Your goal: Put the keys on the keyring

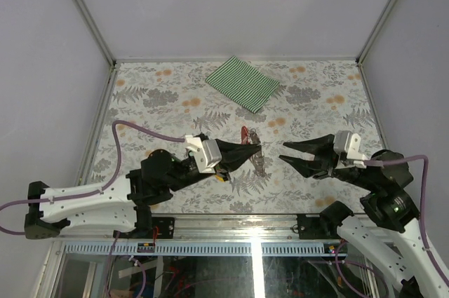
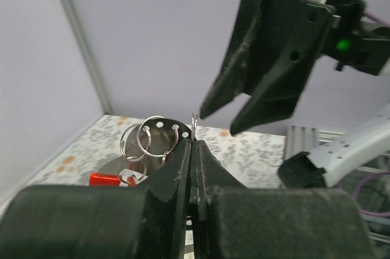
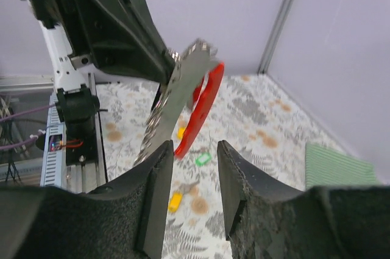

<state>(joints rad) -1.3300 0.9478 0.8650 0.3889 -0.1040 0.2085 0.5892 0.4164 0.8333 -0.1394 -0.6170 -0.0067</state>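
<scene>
My left gripper (image 1: pixel 252 147) is shut on the keyring (image 1: pixel 246 134) and holds it above the table. In the left wrist view its jaws (image 2: pixel 195 144) pinch a thin silver ring edge, with more rings (image 2: pixel 152 138) and the red strap (image 2: pixel 103 178) behind. My right gripper (image 1: pixel 283 151) stands open just right of the keyring, nothing between its fingers (image 3: pixel 159 167). In the right wrist view the red strap (image 3: pixel 206 97) and a silver plate with chain (image 3: pixel 178 94) hang in front. On the table below lie the keys: a green one (image 3: pixel 203 159) and two yellow ones (image 3: pixel 181 132) (image 3: pixel 175 201).
A green striped cloth (image 1: pixel 243 82) lies at the back of the floral table (image 1: pixel 330 102). Grey walls close three sides. The metal rail (image 1: pixel 231 245) with the arm bases runs along the near edge.
</scene>
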